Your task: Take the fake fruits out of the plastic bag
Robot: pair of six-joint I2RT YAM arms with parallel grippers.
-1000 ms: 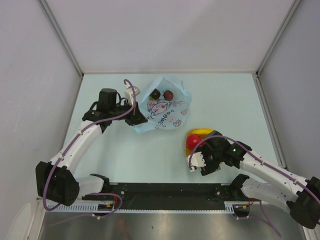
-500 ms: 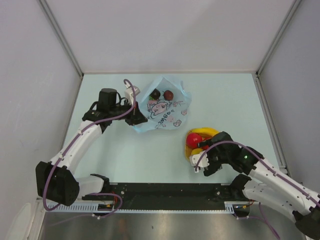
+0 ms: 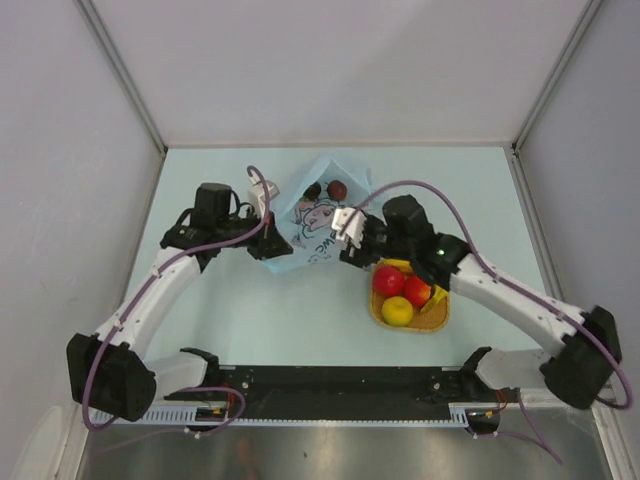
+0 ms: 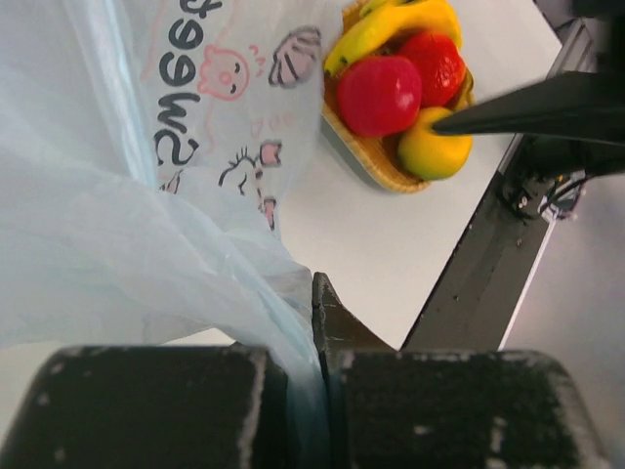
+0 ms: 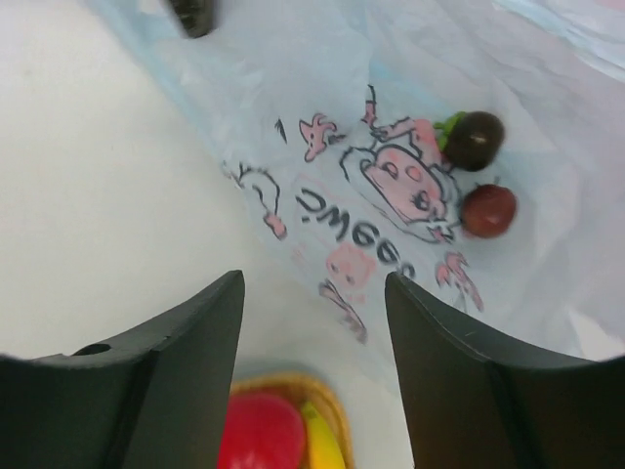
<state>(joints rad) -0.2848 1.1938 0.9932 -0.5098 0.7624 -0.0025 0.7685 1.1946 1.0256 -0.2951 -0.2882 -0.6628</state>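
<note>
1. A pale table [image 3: 480, 190] sits boxed in by white walls, and the plastic bag [image 3: 325, 228] lies toward its far middle.
2. The left gripper [image 3: 273, 244] is pinched tight on the bag's 8 o'clock corner.
3. The right gripper [image 3: 347, 232] hovers over the bag's print, jaws apart with nothing between them.
4. A dark purple fruit [image 3: 313, 189] and a dark red fruit [image 3: 338, 189] lie in the bag's mouth, near that gripper at about its 11 to 12 o'clock. I'd say the right arm is the one to reach.
5. Other fruits [image 3: 388, 281] rest on the woven mat [image 3: 436, 317] at its 5 o'clock.
</note>
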